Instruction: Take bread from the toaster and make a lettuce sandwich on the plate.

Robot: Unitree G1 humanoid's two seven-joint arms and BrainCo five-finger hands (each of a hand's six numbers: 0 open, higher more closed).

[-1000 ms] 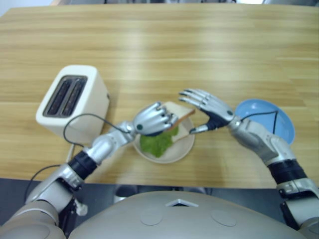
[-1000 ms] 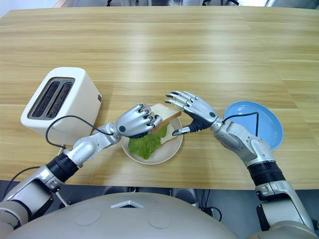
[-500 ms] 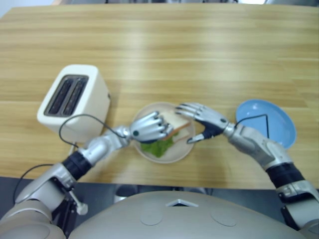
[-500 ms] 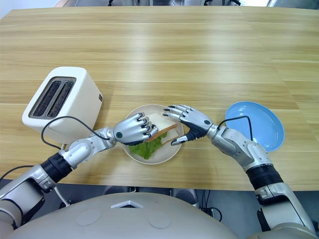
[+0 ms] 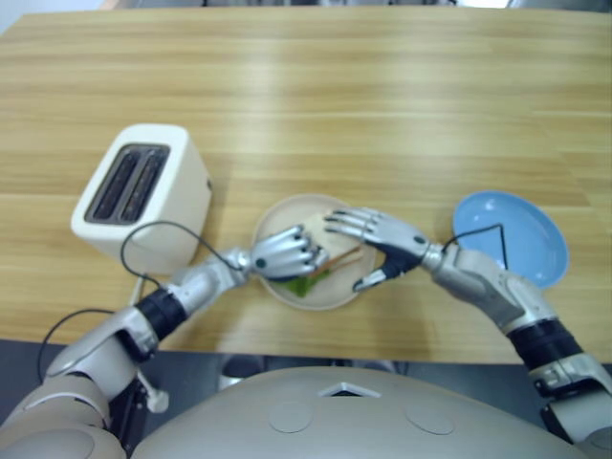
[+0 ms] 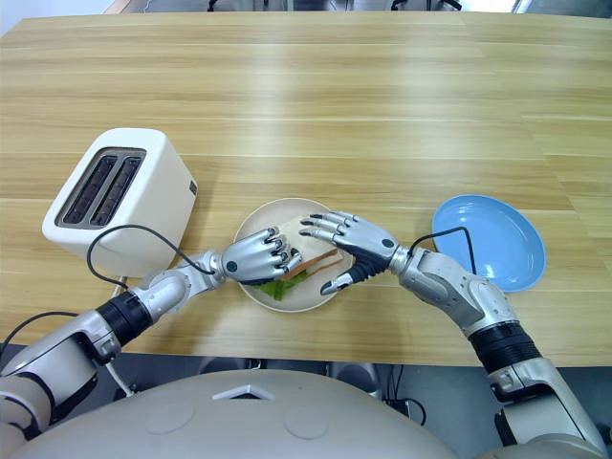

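Observation:
A cream plate (image 6: 256, 223) lies near the table's front edge, with green lettuce (image 6: 278, 288) on it. A bread slice (image 6: 291, 235) with a brown crust rests over the lettuce. My left hand (image 6: 251, 258) lies low over the plate's left side, fingers curled on that slice's edge. From the right, my right hand (image 6: 354, 244) spreads open fingers just above the slice. Whatever lies under the lettuce is hidden by both hands. The white toaster (image 5: 139, 196) stands to the left, and its two slots look dark.
A blue plate (image 6: 502, 251) sits to the right of the cream plate, with a thin black cable from my right arm across its near edge. My left arm's black cord (image 5: 158, 229) loops beside my left forearm. Bare wooden table (image 5: 335, 96) stretches behind.
Both hands have come down over the plate. The bread slice, held tilted above the lettuce before, now lies nearly flat on it, and the right hand has moved left over it.

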